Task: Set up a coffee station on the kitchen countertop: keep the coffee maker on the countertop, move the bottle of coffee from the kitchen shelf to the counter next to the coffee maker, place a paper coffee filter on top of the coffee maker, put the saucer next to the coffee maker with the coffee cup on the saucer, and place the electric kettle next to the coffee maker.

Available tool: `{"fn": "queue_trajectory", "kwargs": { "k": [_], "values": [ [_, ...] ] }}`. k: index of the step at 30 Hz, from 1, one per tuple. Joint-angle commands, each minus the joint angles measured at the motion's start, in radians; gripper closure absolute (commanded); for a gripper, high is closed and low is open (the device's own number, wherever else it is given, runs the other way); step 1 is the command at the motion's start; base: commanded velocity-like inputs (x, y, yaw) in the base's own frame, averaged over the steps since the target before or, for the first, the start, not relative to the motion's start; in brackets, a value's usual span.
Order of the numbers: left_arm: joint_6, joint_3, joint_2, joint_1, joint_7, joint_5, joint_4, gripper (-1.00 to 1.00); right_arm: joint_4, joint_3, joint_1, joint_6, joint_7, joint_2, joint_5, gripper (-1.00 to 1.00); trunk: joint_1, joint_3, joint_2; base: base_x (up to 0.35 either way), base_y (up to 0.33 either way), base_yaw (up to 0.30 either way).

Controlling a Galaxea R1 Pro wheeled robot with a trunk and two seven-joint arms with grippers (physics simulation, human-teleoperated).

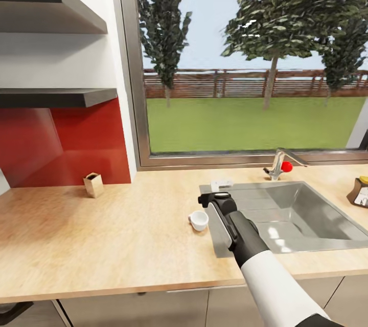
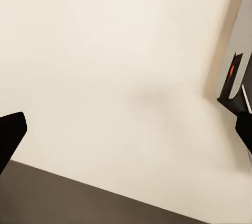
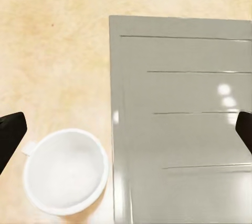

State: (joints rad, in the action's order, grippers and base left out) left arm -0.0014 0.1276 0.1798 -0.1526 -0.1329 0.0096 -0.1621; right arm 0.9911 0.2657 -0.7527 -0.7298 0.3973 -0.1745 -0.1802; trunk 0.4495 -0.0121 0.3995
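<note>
as the right end effector (image 1: pixel 216 197) is hovering over the seam between the light wood desk (image 1: pixel 102 235) and the steel sink (image 1: pixel 306 214), its two dark fingertips (image 3: pixel 11 134) are standing wide apart at the edges of the right wrist view, gripping nothing. the coffee cup (image 1: pixel 198 220) is sitting upright on the desk just beside the sink's ribbed draining board (image 3: pixel 178 119), its small handle turned away from the sink. its open mouth is facing up below the wrist camera, slightly off to one side of the spread fingers, which suggests the arm is lining up for a pick from above so the cup can go onto its saucer. the bottle of coffee (image 1: pixel 360 193) is standing at the far right edge of the head view, past the basin, already on the desk; its white label is showing, though nothing on it is legible. a small tan box (image 1: pixel 93 184) is resting near the red backsplash (image 1: pixel 76 143), below the kitchen shelf (image 1: pixel 56 96), which is carrying nothing where it is visible. a red-knobbed tap (image 1: pixel 280 164) is standing behind the sink, under the window (image 1: pixel 245 61). the left end effector (image 2: pixel 126 129) is also spread wide, facing a plain cream surface. no brand names or writing can be read anywhere.
</note>
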Motion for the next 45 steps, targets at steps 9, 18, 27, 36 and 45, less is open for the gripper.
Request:
{"fn": "queue_trajectory", "kwargs": {
  "k": [9,18,27,36,45],
  "values": [
    [0.000,0.004,0.000,-0.001,-0.001,0.001,-0.002,-1.00,-0.060,0.001,0.000,-0.001,0.008,0.000,-0.010,-1.00,0.001,0.000,0.000,0.119,0.000,0.000],
    [0.000,0.004,0.000,-0.001,-0.001,0.001,-0.001,-1.00,-0.098,0.002,0.000,-0.001,0.008,0.000,-0.010,-1.00,0.001,0.000,0.000,0.011,0.000,0.000],
    [0.000,0.004,0.000,-0.001,-0.001,0.001,-0.001,-1.00,-0.120,0.003,0.000,0.000,0.008,0.000,-0.010,-1.00,0.001,0.000,0.000,0.000,0.000,0.000],
    [0.000,0.004,0.000,-0.001,-0.001,0.001,-0.001,-1.00,-0.189,0.003,0.000,0.000,0.006,0.000,-0.012,-1.00,0.001,0.000,0.000,0.000,0.000,0.000],
    [0.000,0.003,0.000,-0.001,-0.001,0.001,-0.001,-1.00,-0.195,0.003,0.000,0.000,0.006,0.000,-0.012,-1.00,0.001,0.000,0.000,0.000,0.000,0.000]
  ]
}}
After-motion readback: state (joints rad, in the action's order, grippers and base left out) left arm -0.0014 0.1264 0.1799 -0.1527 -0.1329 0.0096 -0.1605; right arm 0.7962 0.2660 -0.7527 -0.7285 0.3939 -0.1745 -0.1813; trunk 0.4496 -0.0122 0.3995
